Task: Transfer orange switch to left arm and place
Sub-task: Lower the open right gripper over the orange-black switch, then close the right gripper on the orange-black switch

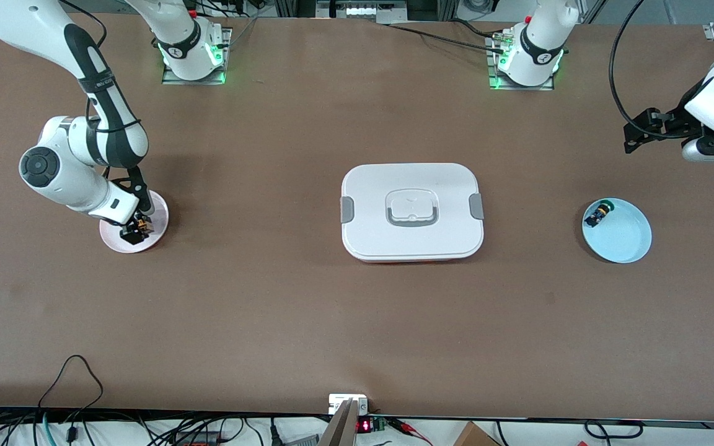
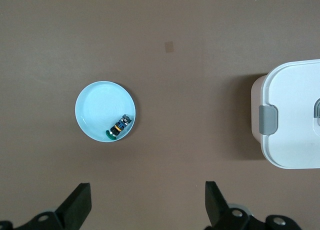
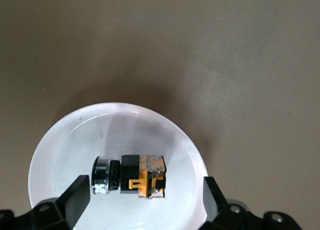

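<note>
Brown tabletop [image 1: 270,310] fills the scene, with the box [image 1: 412,212] sitting shut in the middle of it, between the two plates. Toward the right arm's end of the table lies a pale pink plate [image 1: 113,240], and the orange switch [image 3: 130,176] rests on its side in that plate. The right gripper [image 1: 134,231] hangs low over this plate, its fingers [image 3: 75,195] spread wide with the switch lying between them, untouched and not gripped. Toward the left arm's end of the table, well apart from the box, a light blue plate [image 1: 620,235] holds the green-capped switch [image 1: 599,214] near its rim. The left gripper [image 1: 645,130] waits up in the air over bare table near that plate, its fingers [image 2: 77,202] wide apart and holding nothing.
</note>
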Controlling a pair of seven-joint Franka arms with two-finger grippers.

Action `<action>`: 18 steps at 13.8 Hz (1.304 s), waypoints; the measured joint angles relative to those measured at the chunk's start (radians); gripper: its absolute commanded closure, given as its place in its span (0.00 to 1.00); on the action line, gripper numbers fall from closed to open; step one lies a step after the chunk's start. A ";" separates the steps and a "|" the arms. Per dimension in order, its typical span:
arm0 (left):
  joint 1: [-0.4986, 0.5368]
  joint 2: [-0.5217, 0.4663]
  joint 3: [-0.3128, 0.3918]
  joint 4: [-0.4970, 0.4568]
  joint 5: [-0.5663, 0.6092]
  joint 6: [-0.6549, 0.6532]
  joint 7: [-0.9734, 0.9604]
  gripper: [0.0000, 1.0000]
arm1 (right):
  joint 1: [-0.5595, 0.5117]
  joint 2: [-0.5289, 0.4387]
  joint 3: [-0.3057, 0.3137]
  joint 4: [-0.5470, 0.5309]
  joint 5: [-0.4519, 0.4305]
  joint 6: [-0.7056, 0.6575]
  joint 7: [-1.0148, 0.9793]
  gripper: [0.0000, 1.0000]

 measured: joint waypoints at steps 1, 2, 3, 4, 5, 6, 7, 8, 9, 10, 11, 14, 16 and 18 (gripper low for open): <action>0.000 0.000 0.000 0.000 0.000 0.000 0.000 0.00 | -0.001 0.003 0.000 -0.001 0.000 0.004 -0.001 0.00; 0.000 0.000 0.000 0.000 0.000 0.000 0.000 0.00 | -0.004 0.008 0.000 -0.003 0.000 0.008 -0.002 0.00; 0.000 0.000 0.000 0.000 0.000 0.000 0.000 0.00 | -0.011 0.012 0.000 -0.005 0.000 0.011 -0.003 0.00; 0.000 0.000 0.000 0.000 0.000 0.000 0.000 0.00 | -0.017 0.016 0.000 -0.006 0.000 0.016 -0.005 0.00; 0.000 0.000 0.000 0.000 0.000 0.000 0.000 0.00 | -0.021 0.021 0.000 -0.007 0.000 0.022 -0.007 0.00; 0.000 0.000 0.000 0.000 0.000 0.000 0.000 0.00 | -0.023 0.025 0.000 -0.007 0.000 0.029 -0.008 0.00; 0.000 0.000 0.000 0.000 0.000 0.000 0.000 0.00 | -0.023 0.028 0.000 -0.008 0.000 0.035 -0.008 0.00; 0.000 0.000 0.000 0.000 0.000 0.000 0.000 0.00 | -0.023 0.031 0.000 -0.009 0.000 0.039 -0.008 0.00; 0.000 0.000 0.000 0.000 0.000 0.000 0.000 0.00 | -0.023 0.034 0.000 -0.010 0.000 0.045 -0.007 0.00; 0.000 0.000 0.000 0.000 0.000 0.000 0.000 0.00 | -0.023 0.037 0.000 -0.011 0.000 0.050 -0.007 0.00; 0.000 0.001 0.000 0.000 0.000 0.000 0.000 0.00 | -0.023 0.040 0.000 -0.012 0.000 0.054 -0.007 0.00; 0.000 0.005 0.000 0.000 0.000 0.000 0.000 0.00 | -0.023 0.050 0.000 -0.013 0.001 0.066 -0.006 0.00; 0.000 0.006 0.000 0.000 0.000 0.000 0.000 0.00 | -0.023 0.052 0.000 -0.018 0.007 0.078 -0.003 0.00; 0.000 0.007 0.000 0.000 0.000 0.000 0.000 0.00 | -0.023 0.055 0.000 -0.022 0.017 0.083 -0.002 0.00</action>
